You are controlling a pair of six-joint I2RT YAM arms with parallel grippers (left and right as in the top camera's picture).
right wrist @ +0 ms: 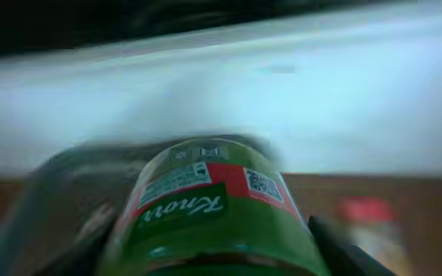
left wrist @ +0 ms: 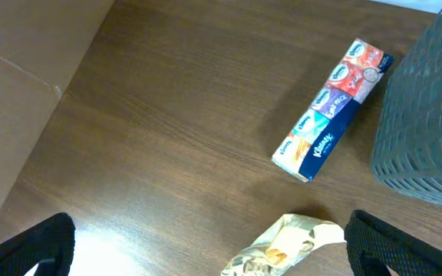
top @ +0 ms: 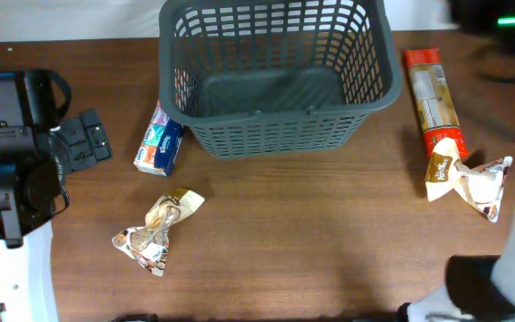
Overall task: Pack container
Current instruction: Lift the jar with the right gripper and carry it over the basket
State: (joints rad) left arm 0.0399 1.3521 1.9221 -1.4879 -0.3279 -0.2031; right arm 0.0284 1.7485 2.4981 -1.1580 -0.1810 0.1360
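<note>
The container [top: 275, 134] stands mouth up, its long axis running side to side in the overhead view. The left gripper [left wrist: 213, 249] is wide apart near a Kleenex pack [left wrist: 324, 115]. The right gripper [right wrist: 213, 253] is clamped on a Knorr jar [right wrist: 206, 207].

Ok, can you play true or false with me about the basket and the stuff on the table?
1. Nothing lies in the basket. True.
2. The Kleenex pack lies inside the basket. False: it lies on the table, beside the basket's left side.
3. The right end effector holds a green Knorr jar. True.
4. The left end effector is shut. False: it is open and holds nothing.
5. The long red packet stands upright. False: it lies flat on the table, to the right of the basket.
</note>
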